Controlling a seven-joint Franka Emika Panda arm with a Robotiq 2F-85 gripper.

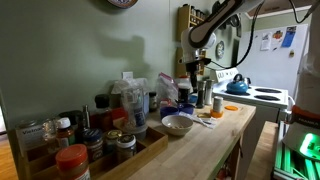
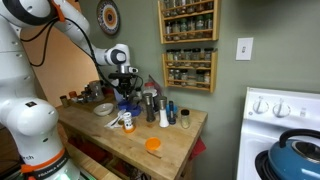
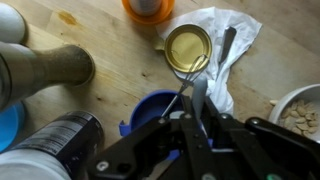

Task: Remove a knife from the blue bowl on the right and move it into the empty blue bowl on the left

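In the wrist view my gripper [image 3: 197,112] hangs just above a blue bowl [image 3: 150,108] and is shut on a grey knife [image 3: 199,96], whose blade sticks out past the fingers. A thin metal utensil [image 3: 185,88] leans out of the same bowl. A blue rim [image 3: 8,125] shows at the left edge; I cannot tell if it is the other bowl. In both exterior views the gripper [image 1: 196,72] [image 2: 127,84] is low over the cluttered counter, above blue ware [image 2: 126,104].
A gold-coloured metal cup [image 3: 188,48] and another utensil [image 3: 228,45] lie on a white napkin [image 3: 240,30]. A white bowl [image 3: 300,110] [image 1: 177,124], an orange lid [image 3: 150,8] [image 2: 153,145], a tall grinder [image 3: 45,68] and a dark can [image 3: 55,145] crowd around. A stove [image 2: 285,115] stands beyond the counter.
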